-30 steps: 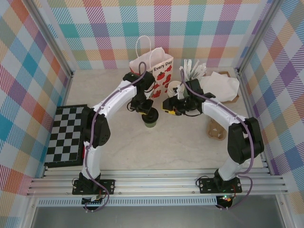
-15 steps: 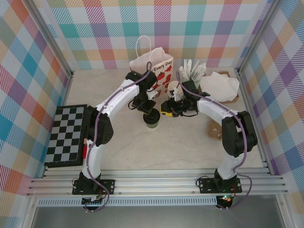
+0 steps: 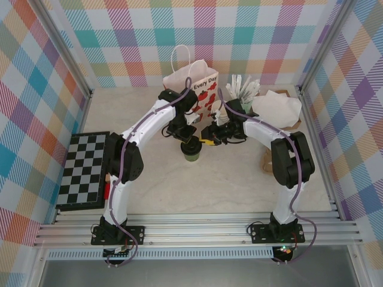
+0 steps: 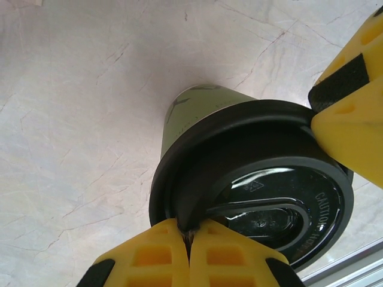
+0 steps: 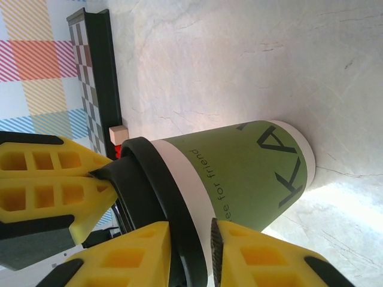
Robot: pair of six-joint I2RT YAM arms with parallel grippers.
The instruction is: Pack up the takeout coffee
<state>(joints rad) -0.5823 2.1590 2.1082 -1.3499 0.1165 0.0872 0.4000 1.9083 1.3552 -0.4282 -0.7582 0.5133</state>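
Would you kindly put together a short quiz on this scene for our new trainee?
1. True or false: the paper bag stands upright at the far side of the table.
2. What do the left fingers pinch? A) the bag's handle B) the rim of the takeout coffee's black lid C) a wrapped stick
3. Fill in: the chessboard lies on the robot's ____ side.
Key: 1 true; 2 B; 3 left.

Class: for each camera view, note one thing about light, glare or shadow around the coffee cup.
Top external view: soft, even light, no harsh shadows on the table. Left wrist view: white glare streaks on the black lid. Right wrist view: a bright washed-out patch by the base of the coffee cup.
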